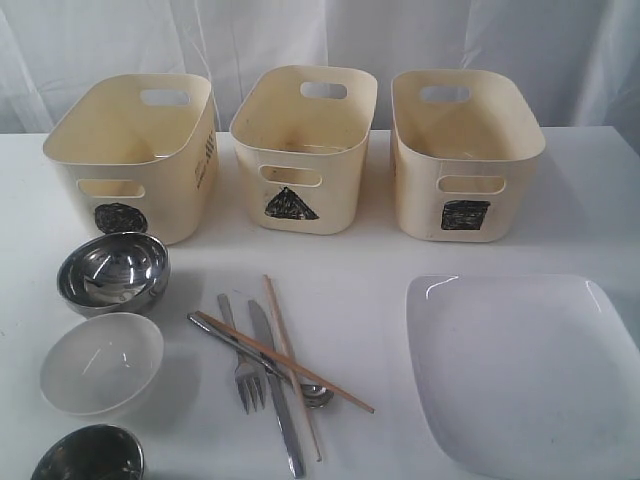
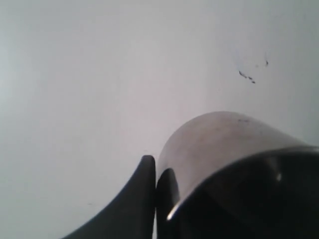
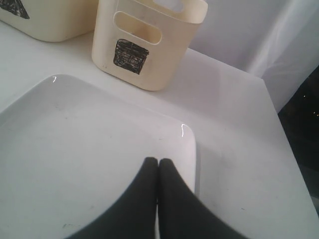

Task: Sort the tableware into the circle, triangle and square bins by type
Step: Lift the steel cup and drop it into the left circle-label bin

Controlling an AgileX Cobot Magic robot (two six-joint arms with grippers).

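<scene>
The white table [image 1: 380, 260] carries everything. The large white square plate [image 1: 525, 370] lies at the front right. The right gripper [image 3: 158, 160] hangs in front of the plate with its black fingers pressed together, holding nothing. Behind stand the circle bin [image 1: 70, 160], triangle bin [image 1: 290, 130] and square bin [image 1: 465, 140] in a row. At front left sit the steel bowl [image 1: 113, 272], the white bowl [image 1: 102, 362] and, at the near edge, the steel cup [image 1: 88, 455]. The left gripper [image 2: 157, 164] has its fingers nearly meeting, one against the cup's outer wall; I cannot tell whether it grips the cup. In the middle, the chopsticks [image 1: 300, 371] lie crossed over the knife [image 1: 280, 400], fork [image 1: 243, 375] and spoon [image 1: 318, 396].
</scene>
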